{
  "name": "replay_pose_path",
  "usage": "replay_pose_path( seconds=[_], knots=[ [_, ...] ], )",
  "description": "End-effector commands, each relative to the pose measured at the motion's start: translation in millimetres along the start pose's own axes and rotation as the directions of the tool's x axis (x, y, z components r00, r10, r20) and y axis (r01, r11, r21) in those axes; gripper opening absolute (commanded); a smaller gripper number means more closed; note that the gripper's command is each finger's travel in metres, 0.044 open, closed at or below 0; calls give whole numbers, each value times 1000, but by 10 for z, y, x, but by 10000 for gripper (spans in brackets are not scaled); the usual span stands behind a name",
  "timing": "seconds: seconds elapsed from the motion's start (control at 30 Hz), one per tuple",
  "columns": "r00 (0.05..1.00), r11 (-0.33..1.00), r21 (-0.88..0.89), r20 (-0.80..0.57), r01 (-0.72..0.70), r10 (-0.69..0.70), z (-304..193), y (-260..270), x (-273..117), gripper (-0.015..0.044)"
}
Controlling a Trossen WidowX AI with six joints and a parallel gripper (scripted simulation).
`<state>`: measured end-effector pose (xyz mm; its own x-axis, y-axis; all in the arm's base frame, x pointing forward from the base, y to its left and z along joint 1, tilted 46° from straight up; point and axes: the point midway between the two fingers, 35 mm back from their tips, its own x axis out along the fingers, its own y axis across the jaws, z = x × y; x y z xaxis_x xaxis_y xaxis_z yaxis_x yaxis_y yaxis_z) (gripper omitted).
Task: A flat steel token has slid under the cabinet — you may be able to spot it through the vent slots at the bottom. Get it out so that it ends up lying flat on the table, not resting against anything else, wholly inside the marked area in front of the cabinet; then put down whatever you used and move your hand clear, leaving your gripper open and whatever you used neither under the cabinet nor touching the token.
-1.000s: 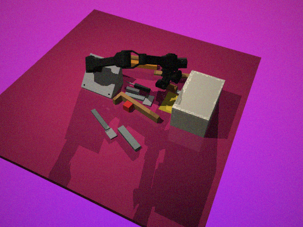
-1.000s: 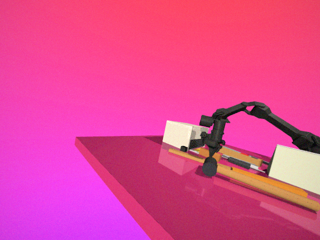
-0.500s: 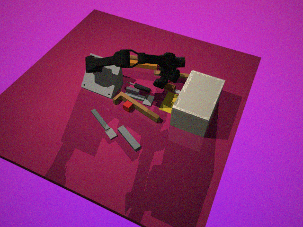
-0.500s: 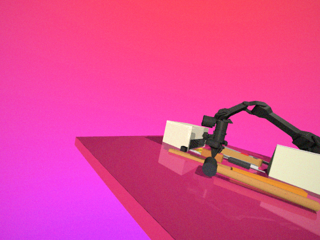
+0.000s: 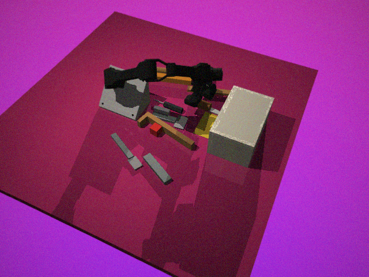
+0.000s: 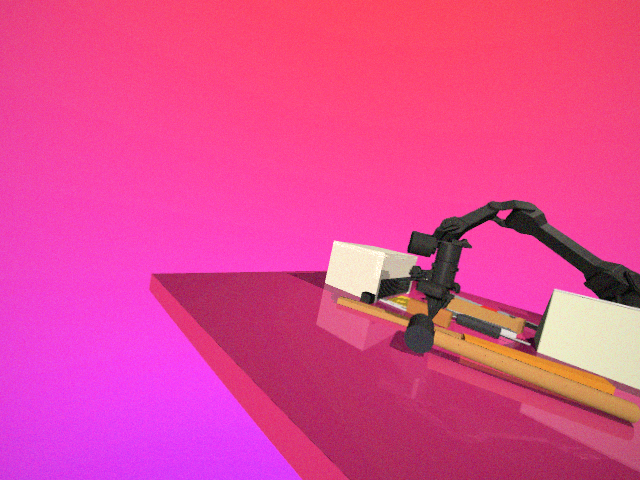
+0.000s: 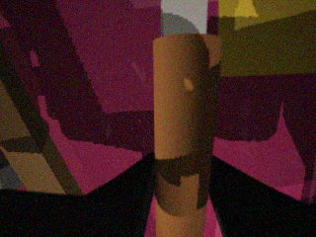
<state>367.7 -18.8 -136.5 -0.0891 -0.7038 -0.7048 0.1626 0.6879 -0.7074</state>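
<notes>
My gripper (image 5: pixel 199 101) (image 6: pixel 433 314) (image 7: pixel 180 159) points down, low over the table, shut on the round wooden handle (image 5: pixel 204 104) (image 7: pixel 183 99) of a tool. Its pale metal blade (image 5: pixel 214 111) (image 7: pixel 197 15) reaches from the handle toward the cabinet; the far end is hidden in the top and exterior views. A rounded darker grey patch lies on the pale strip in the wrist view; I cannot tell whether it is shadow. The white cabinet (image 5: pixel 243 116) (image 6: pixel 354 268) stands beyond. The yellow marked area (image 5: pixel 202 128) (image 7: pixel 267 51) lies in front of it, beside the blade. I cannot make out the token.
An angled wooden bar (image 5: pixel 172 132) and red cube (image 5: pixel 155 129) lie beyond the dark-handled tool (image 5: pixel 173 107). A grey flat-ended tool (image 5: pixel 121 146) and grey bar (image 5: pixel 157 168) lie farther out. A long wooden rod (image 6: pixel 527 367) lies near the gripper, with a black disc (image 6: pixel 419 334) at its end.
</notes>
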Motion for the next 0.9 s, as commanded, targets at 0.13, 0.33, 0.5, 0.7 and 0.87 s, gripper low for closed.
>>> replay_pose_path(
  seconds=[0.13, 0.33, 0.5, 0.7, 0.87],
  knots=[
    [1000, 1000, 1, -5, 1, -1, -110, 0, 8, 0],
    [1000, 1000, 1, -5, 1, -1, -172, 3, 9, 0],
    [1000, 1000, 1, -5, 1, -1, -226, 6, 9, 0],
    [1000, 1000, 0, -5, 1, -1, -291, 10, 9, 0],
    [1000, 1000, 0, -5, 0, 0, -346, 13, 9, 0]
  ],
)
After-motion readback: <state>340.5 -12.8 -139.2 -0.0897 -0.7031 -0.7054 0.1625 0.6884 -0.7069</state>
